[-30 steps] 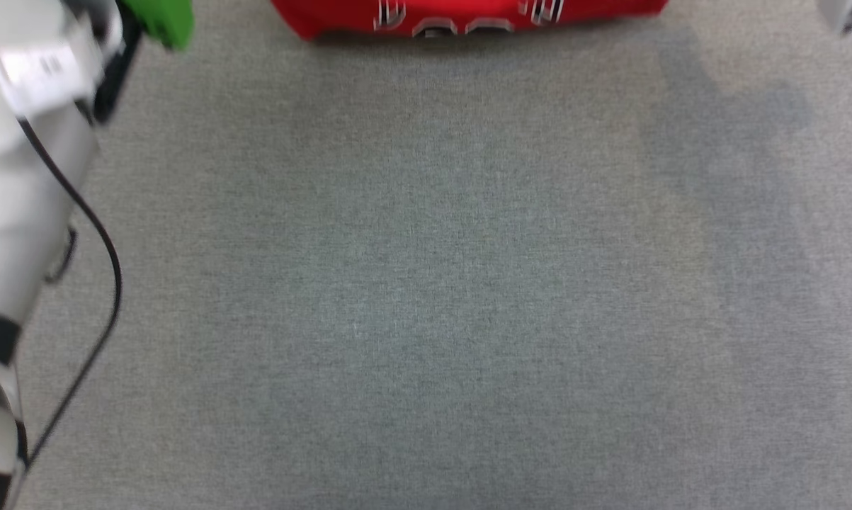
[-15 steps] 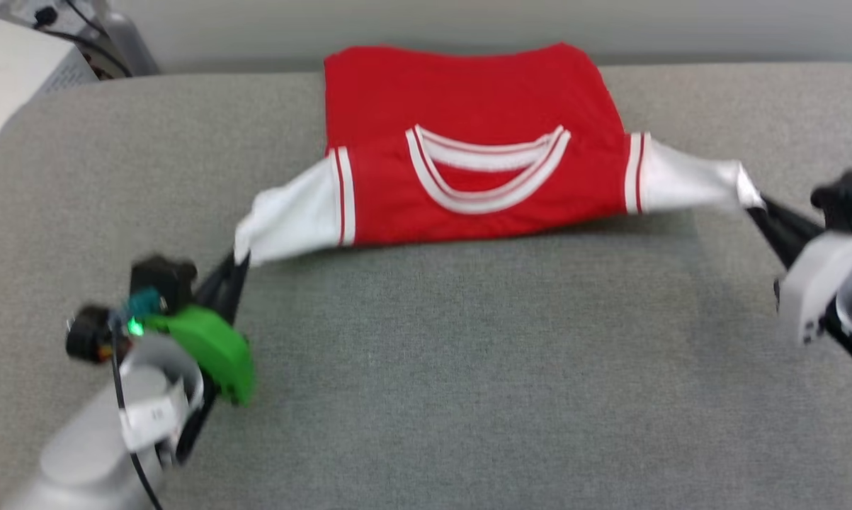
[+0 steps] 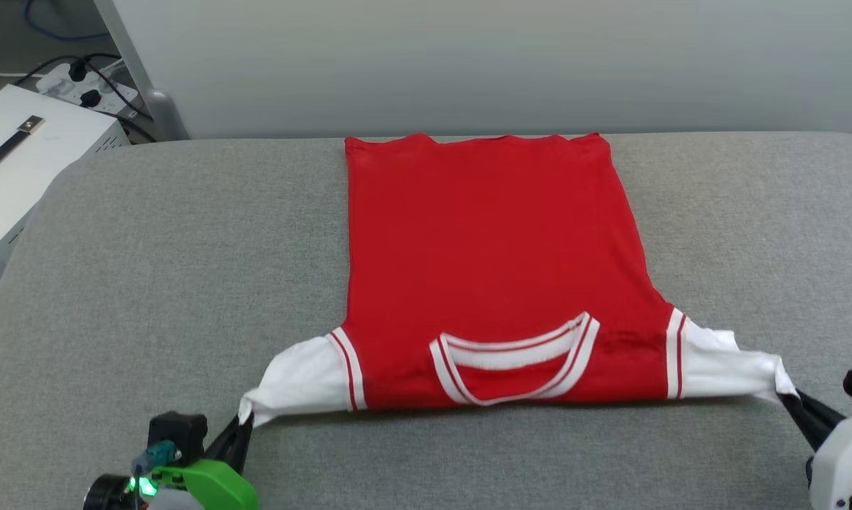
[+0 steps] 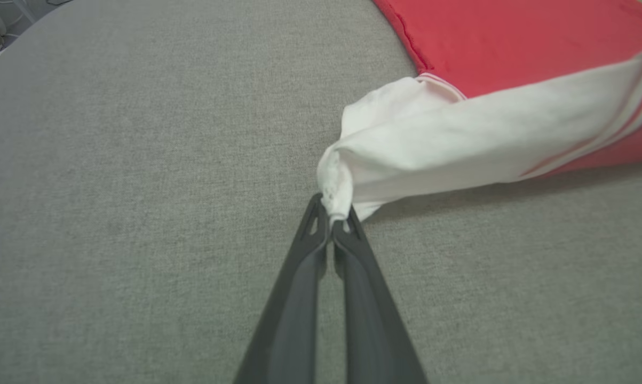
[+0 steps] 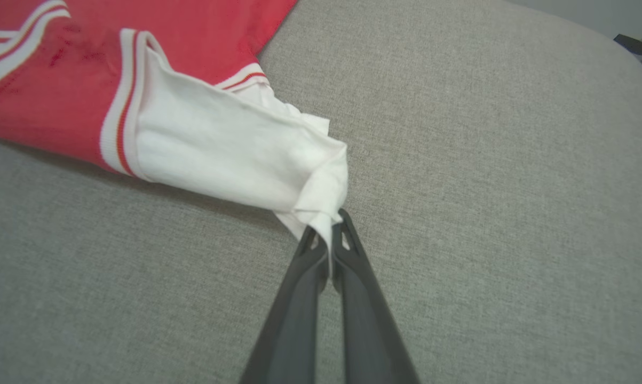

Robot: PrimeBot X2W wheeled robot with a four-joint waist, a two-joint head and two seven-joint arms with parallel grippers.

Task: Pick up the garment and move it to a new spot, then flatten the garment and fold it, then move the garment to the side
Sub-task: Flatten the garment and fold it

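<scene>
The garment, a red jersey T-shirt with white sleeves and striped collar, lies stretched on the grey table with its plain back up and its collar toward me. No lettering shows. My left gripper is shut on the tip of the white sleeve at the lower left. My right gripper is shut on the tip of the other white sleeve at the lower right. Both sleeves are pulled taut and lifted slightly off the cloth surface.
A white box with a yellow label stands off the table's left edge, beside a power strip with cables. A pale wall panel runs behind the table's far edge. Bare grey surface lies left and right of the shirt.
The head camera has tilted up, so the whole picture shifted. The garment now lies spread out at full length toward the far edge, with both grippers still holding the sleeve tips.
</scene>
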